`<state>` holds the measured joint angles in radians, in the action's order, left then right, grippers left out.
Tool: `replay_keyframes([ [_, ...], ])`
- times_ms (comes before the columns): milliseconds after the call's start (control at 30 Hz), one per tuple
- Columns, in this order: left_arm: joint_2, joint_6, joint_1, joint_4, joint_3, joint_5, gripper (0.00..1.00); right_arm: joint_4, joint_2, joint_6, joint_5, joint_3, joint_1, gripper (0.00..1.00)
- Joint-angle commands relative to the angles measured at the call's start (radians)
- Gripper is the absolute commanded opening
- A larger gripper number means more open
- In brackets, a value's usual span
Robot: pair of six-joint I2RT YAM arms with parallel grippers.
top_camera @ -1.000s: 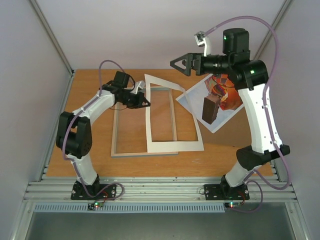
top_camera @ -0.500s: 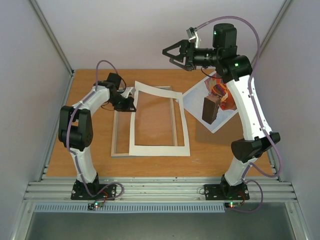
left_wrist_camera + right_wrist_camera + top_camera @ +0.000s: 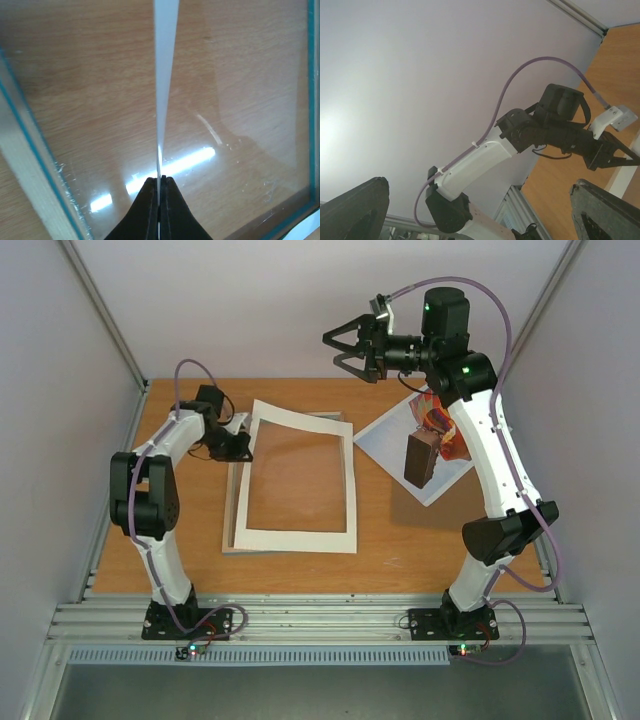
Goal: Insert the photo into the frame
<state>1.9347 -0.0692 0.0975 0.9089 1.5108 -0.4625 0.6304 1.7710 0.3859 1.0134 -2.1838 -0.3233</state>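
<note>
The photo, a balloon print with a white margin, lies flat at the right back of the table. The frame lies flat at centre-left; its pane and turquoise edge fill the left wrist view. A white card mat lies over the frame. My left gripper is shut on the mat's left edge, and the mat shows edge-on between the fingers. My right gripper hangs open, high above the table's back, holding nothing. The right wrist view shows the wall, the left arm and part of the table.
A small brown board rests on the photo's middle. White walls close in the left, back and right sides. The arms' bases stand on a metal rail at the near edge.
My left gripper has pulled the mat leftward, so it now lies squarely over the frame. The right arm has shifted slightly back and left, still open.
</note>
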Motion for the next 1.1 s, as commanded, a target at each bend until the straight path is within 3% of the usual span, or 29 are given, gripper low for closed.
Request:
replay_keyframes([
  [0,0.030,0.038,-0.029,-0.030,0.001,0.012,0.00,-0.015,-0.009,-0.002,0.010,-0.019,0.008,0.98],
  [433,0.072,0.055,-0.056,-0.011,0.025,0.060,0.01,-0.005,-0.035,-0.016,0.007,0.029,0.038,0.98],
  [1067,0.079,0.074,-0.070,-0.029,0.011,0.014,0.00,-0.037,-0.137,-0.118,0.049,0.336,0.093,0.98],
])
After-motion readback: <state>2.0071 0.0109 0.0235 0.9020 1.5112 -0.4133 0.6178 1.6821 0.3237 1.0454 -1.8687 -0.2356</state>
